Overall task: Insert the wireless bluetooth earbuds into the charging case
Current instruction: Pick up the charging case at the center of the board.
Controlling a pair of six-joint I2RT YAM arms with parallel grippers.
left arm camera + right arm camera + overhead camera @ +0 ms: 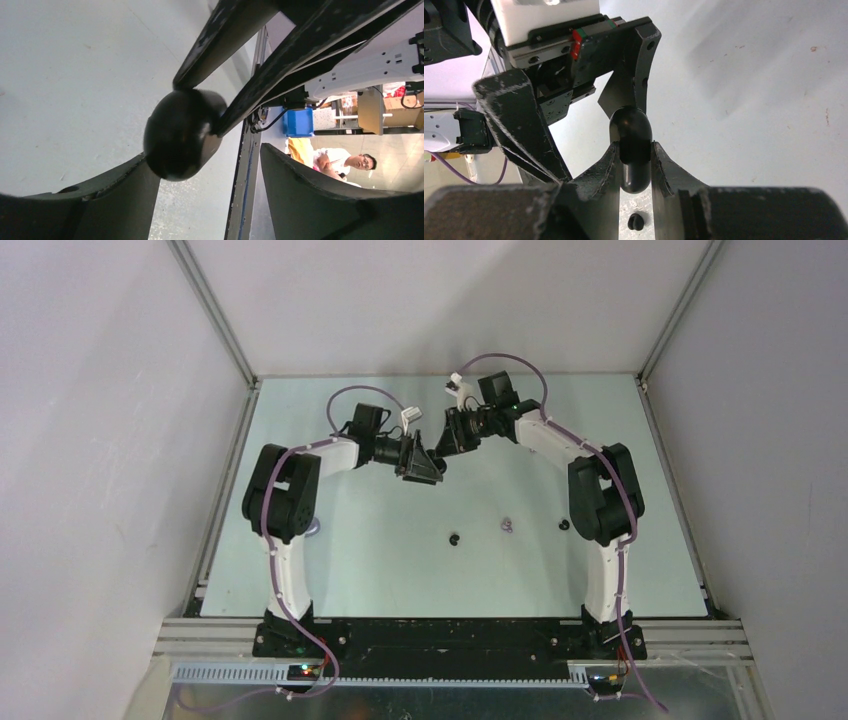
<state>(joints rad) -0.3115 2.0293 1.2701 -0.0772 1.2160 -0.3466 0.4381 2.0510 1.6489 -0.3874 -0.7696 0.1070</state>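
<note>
My right gripper is shut on a glossy black oval charging case and holds it above the table at the back centre. My left gripper is open, and its fingers straddle the same case, which touches or nearly touches the left finger. The case looks closed. Three earbuds lie on the table: a black one, a pale purple one and another black one. One black bud shows below the right jaws.
The table's metal rail runs well away from the left gripper. A small pale purple thing peeks out from behind the left arm's elbow. White walls close the table on three sides.
</note>
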